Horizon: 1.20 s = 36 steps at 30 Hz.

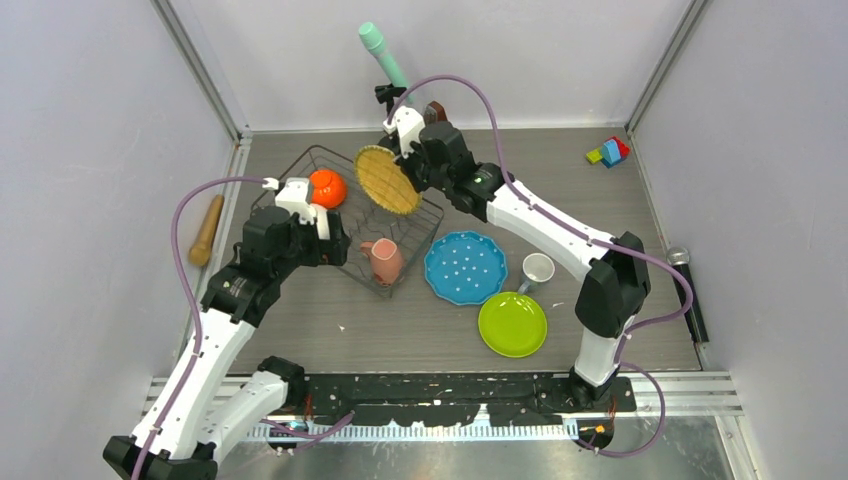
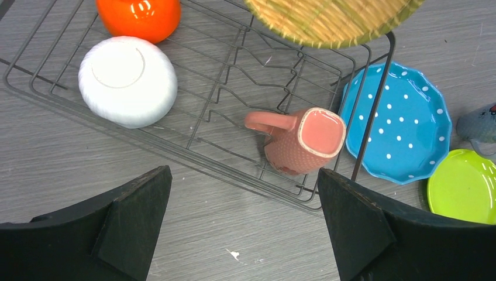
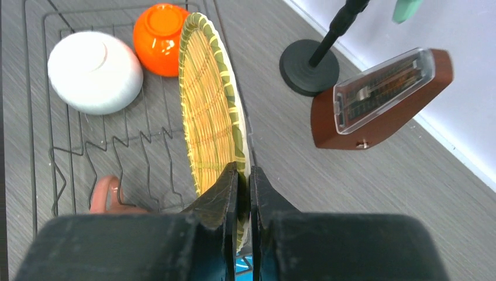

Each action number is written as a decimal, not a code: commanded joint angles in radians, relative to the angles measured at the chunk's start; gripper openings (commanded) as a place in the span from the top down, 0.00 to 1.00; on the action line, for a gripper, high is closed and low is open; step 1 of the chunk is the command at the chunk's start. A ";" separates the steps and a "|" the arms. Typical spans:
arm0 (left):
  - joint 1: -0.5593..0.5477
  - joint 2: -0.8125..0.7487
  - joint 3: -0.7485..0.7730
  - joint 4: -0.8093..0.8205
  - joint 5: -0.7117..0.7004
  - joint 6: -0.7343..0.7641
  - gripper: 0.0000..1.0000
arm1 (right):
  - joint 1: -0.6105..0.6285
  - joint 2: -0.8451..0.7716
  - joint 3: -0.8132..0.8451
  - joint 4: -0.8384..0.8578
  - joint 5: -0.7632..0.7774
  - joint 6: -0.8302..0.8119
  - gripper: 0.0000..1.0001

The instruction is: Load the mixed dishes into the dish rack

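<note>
The dish rack (image 1: 428,216) lies at the table's middle left. An orange bowl (image 1: 327,188) and a white bowl (image 2: 127,81) rest upside down in its far end, and a pinkish-tan mug (image 2: 301,140) stands at the near corner. My right gripper (image 3: 244,172) is shut on the rim of the yellow woven-look plate (image 3: 210,111), holding it upright above the rack's right side. My left gripper (image 2: 244,171) hangs open over the table beside the rack's near edge, holding nothing. A blue dotted plate (image 1: 465,267), a lime-green plate (image 1: 512,324) and a small grey mug (image 1: 537,270) sit right of the rack.
A brown metronome (image 3: 380,99) and a black microphone stand (image 3: 309,67) stand behind the rack near the back wall. A wooden roller (image 1: 207,230) lies at the left wall. Coloured blocks (image 1: 608,151) sit at the back right, and a microphone (image 1: 685,280) lies along the right wall.
</note>
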 commanded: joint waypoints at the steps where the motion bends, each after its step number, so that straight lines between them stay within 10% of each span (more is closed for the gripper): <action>1: 0.003 -0.019 -0.009 0.033 -0.006 0.024 0.00 | -0.002 -0.048 0.081 0.075 0.019 -0.006 1.00; 36: 0.003 -0.021 -0.016 0.028 -0.011 0.028 0.00 | 0.069 0.061 -0.130 0.154 0.118 -0.071 0.99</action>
